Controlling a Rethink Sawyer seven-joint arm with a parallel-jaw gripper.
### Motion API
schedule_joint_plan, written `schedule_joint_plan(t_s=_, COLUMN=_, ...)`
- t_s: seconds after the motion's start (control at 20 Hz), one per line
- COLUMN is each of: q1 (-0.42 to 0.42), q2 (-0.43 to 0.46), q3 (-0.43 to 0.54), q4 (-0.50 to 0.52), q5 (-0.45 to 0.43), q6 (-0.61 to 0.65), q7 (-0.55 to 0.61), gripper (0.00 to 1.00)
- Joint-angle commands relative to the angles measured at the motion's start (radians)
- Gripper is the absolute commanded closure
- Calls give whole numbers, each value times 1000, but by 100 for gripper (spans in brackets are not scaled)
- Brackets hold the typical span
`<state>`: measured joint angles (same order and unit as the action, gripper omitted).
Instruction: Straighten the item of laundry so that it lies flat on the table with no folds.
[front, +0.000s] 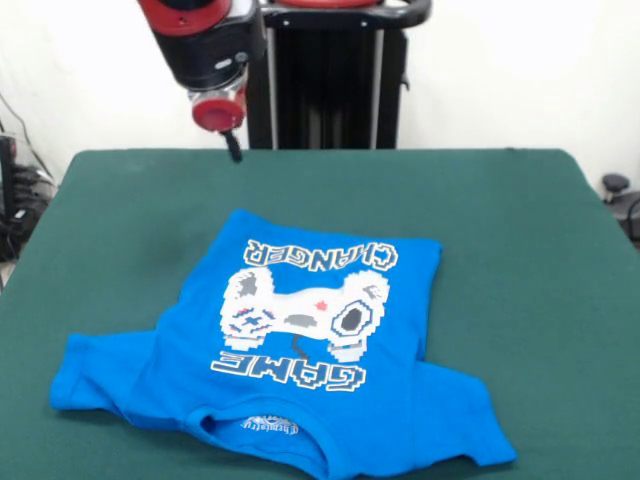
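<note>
The item of laundry (290, 340) is a bright blue T-shirt lying print-up on the table (520, 260), with its collar towards the near edge and its hem towards the far side. Both sleeves spread outwards, and the near right sleeve reaches the picture's bottom edge. The body looks short, its far edge slants, and a crease runs along the right side near the armpit. The white controller print and lettering read upside down. My gripper (233, 146) hangs over the far left of the table, beyond the shirt's far edge and apart from it. Its state does not show.
The black pedestal column (330, 75) rises behind the table's far edge. Cables (20, 200) hang off the left side, and a small dark object (614, 186) sits past the right edge. Green cloth shows beyond the shirt and on both sides of it.
</note>
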<state>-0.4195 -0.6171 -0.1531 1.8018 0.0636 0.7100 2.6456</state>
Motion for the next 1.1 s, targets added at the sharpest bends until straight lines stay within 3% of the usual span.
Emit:
schedule_joint_plan(t_s=0.05, q1=-1, q2=16, q3=204, q4=56, q5=-56, q6=-287, q7=-111, gripper=0)
schedule_joint_plan(t_s=0.25, q1=12, q2=22, q3=206, q4=17, q5=-59, q6=-366, q7=-33, gripper=0)
schedule_joint_plan(t_s=0.5, q1=43, q2=93, q3=182, q4=-65, q5=-35, q6=-397, q7=14, gripper=0)
schedule_joint_plan(t_s=0.95, q1=12, q2=132, q3=251, q4=-63, q5=-17, q6=-419, q7=12, gripper=0)
schedule_joint_plan(t_s=1.1, q1=-21, q2=202, q3=307, q4=-65, q5=-19, q6=-516, q7=22, gripper=0)
